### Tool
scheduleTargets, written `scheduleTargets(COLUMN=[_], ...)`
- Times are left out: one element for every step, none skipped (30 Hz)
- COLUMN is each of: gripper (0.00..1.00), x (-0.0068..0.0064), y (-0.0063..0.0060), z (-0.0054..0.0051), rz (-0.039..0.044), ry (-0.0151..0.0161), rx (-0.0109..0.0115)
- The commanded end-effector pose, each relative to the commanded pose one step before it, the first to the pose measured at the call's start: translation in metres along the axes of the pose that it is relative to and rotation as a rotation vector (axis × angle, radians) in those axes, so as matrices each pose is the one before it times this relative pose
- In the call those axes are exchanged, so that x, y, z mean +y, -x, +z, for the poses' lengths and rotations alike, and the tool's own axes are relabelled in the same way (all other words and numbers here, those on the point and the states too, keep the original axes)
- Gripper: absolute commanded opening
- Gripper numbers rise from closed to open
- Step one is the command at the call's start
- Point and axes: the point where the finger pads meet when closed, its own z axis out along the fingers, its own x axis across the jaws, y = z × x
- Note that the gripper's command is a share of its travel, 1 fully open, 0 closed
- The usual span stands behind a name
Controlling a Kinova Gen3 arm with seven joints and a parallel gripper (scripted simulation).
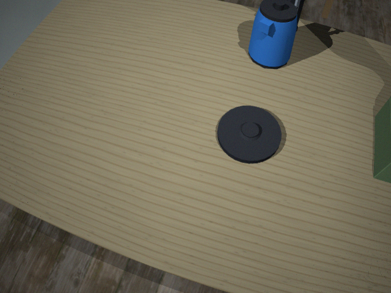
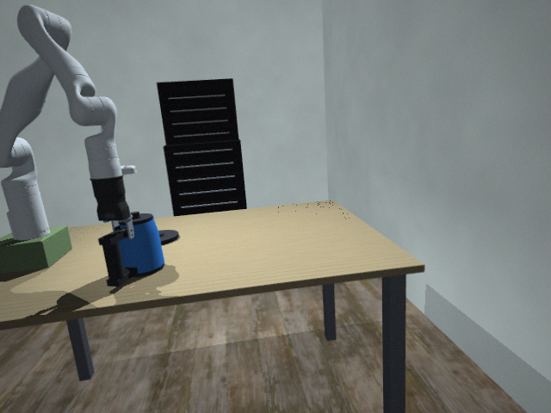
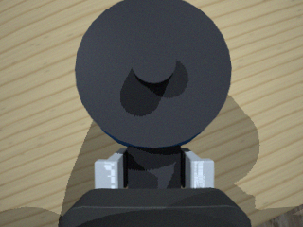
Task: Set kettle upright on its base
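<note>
The blue kettle (image 1: 271,44) (image 2: 145,250) stands upright on the table, near its back right corner in the top view. My gripper (image 3: 153,161) (image 2: 125,227) comes down from above and is shut on the kettle's black handle (image 2: 113,260). The round black base (image 1: 233,135) (image 2: 170,235) lies flat on the table apart from the kettle, with its raised stud (image 1: 250,129) in the middle.
A green block (image 1: 383,144) (image 2: 31,250) under the arm's foot sits at the table's edge beside the base. A black slatted chair (image 2: 200,146) stands behind the wooden table (image 1: 126,126) (image 2: 267,249).
</note>
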Motion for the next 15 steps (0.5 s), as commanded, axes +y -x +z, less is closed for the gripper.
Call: scheduleTargets(gripper=[0.00, 0.00, 0.00, 0.00, 0.00, 0.00, 0.00, 0.00, 0.00, 0.00, 0.00, 0.00, 0.00, 0.00, 0.00], x=[-0.00069, 0.00000, 0.00001, 0.00002, 0.00003, 0.00004, 0.00005, 0.00000, 0.00000, -0.00002, -0.00044, -0.00051, -0.00037, -0.00001, 0.00003], y=[0.00068, -0.00003, -0.00005, -0.00007, -0.00011, -0.00016, -0.00021, 0.00000, 0.00000, -0.00009, 0.00076, 0.00090, 0.00056, -0.00020, -0.00007], z=[0.00173, -0.00006, -0.00011, -0.00017, -0.00027, -0.00038, -0.00051, 0.00000, 0.00000, -0.00065, -0.00083, -0.00098, -0.00112, -0.00124, -0.00120], rz=[0.00116, 0.00000, -0.00001, -0.00002, -0.00003, -0.00004, -0.00005, 0.00000, 0.00000, -0.00007, -0.00008, -0.00010, -0.00011, -0.00012, -0.00001], ry=[-0.00227, 0.00001, 0.00002, 0.00004, 0.00006, 0.00008, 0.00011, 0.00000, 0.00000, -0.00012, -0.00140, -0.00164, -0.00120, -0.00014, 0.00006], rx=[0.00030, 0.00007, 0.00011, 0.00012, 0.00019, 0.00027, 0.00036, 0.00000, 0.00000, -0.00008, -0.00272, -0.00320, -0.00226, -0.00001, 0.00013])
